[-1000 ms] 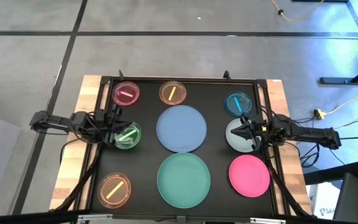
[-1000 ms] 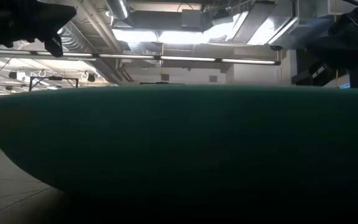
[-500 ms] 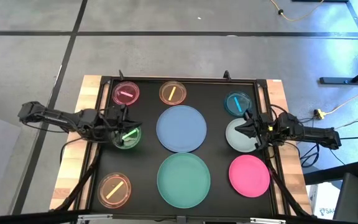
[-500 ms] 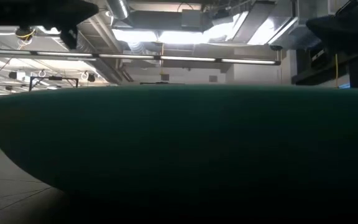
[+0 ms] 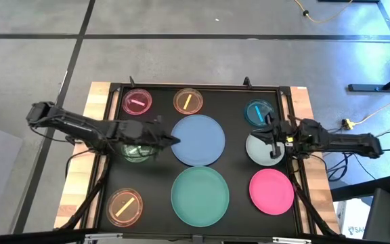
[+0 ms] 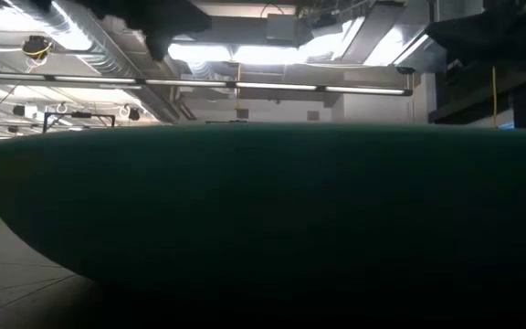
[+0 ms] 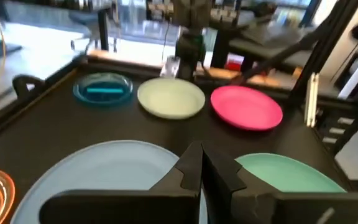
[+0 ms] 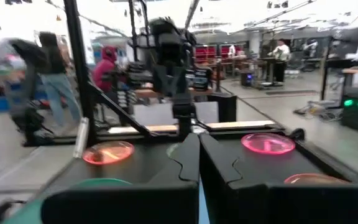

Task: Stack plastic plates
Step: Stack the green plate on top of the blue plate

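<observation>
All plates lie flat on the black mat in the high view. The large light-blue plate point(image 5: 199, 141) and the large teal plate point(image 5: 200, 196) sit in the middle. The white plate point(image 5: 257, 150) and the hot-pink plate point(image 5: 271, 191) are at the right. Small pink point(image 5: 137, 102), orange point(image 5: 188, 101) and cyan point(image 5: 257, 112) plates line the far side, and another orange one point(image 5: 124, 207) lies near left. My left arm half hides the green plate point(image 5: 135, 154). My left gripper point(image 5: 175, 141) is shut over the light-blue plate's left rim point(image 7: 104, 155). My right gripper point(image 5: 271, 140) is shut over the white plate.
The black mat point(image 5: 158, 179) sits in a dark frame on a wooden table point(image 5: 80, 169). The teal plate point(image 6: 263, 219) fills the low view. People stand in the room behind the table in the right wrist view. Bare mat lies between the plates.
My left gripper has swung toward the table's right, from above the green plate to the light-blue plate's left rim, with the arm stretching out. My right gripper has drawn back slightly toward the right edge. No plate has moved.
</observation>
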### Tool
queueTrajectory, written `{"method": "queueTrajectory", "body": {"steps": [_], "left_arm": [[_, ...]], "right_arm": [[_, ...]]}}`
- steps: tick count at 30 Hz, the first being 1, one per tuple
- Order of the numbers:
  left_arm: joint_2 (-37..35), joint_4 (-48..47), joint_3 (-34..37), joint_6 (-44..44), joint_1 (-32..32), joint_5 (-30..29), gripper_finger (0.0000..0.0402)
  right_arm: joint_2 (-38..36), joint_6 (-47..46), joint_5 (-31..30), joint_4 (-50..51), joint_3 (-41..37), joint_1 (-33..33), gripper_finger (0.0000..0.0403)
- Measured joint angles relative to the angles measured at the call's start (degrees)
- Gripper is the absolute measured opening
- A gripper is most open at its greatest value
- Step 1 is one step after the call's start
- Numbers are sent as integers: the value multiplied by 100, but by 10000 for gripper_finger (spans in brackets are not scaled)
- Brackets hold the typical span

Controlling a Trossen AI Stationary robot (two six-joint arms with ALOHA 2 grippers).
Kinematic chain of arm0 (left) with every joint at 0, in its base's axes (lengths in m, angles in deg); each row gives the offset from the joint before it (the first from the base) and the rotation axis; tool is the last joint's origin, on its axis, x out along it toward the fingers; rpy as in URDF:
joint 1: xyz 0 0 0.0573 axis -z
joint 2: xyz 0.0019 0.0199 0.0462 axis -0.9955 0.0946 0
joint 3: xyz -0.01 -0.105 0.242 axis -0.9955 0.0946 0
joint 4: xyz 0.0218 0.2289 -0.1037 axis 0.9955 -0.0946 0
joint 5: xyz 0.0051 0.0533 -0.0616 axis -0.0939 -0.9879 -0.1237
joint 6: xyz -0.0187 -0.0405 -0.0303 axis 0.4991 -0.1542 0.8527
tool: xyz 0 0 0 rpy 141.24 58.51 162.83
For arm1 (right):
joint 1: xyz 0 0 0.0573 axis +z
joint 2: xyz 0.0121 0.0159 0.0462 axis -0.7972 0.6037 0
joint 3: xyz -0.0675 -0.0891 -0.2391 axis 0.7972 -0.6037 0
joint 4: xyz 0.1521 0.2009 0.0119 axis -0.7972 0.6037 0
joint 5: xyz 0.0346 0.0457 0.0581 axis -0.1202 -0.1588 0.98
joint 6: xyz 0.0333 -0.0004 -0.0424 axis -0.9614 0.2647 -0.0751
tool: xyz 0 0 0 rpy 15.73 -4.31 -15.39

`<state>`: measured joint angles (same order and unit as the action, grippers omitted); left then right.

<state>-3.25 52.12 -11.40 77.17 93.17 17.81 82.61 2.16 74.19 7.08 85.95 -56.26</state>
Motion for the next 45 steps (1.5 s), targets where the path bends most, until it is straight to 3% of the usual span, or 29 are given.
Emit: {"method": "queueTrajectory", "body": {"steps": [9,21,25,29,35,40,45], "left_arm": [[1627,-1203,-1591,87,450,-132,1],[2856,-517,-1952,190,370,-467,4],[2973,-681,-1952,263,371,-173,36],[2986,-768,-1952,570,367,86,97],[3175,-757,-1952,849,522,498,178],[3362,-725,-1952,419,663,178,200],[3362,-724,-1952,381,767,-368,197]], "right_arm": [[1009,-43,27,-243,604,0,1],[1368,36,510,-394,753,4,1],[1465,172,574,-464,753,7,5],[1586,190,589,-453,753,5,43],[1793,177,635,-486,751,6,135],[1875,174,792,-476,751,4,179],[1875,174,823,-446,747,4,187]]}}
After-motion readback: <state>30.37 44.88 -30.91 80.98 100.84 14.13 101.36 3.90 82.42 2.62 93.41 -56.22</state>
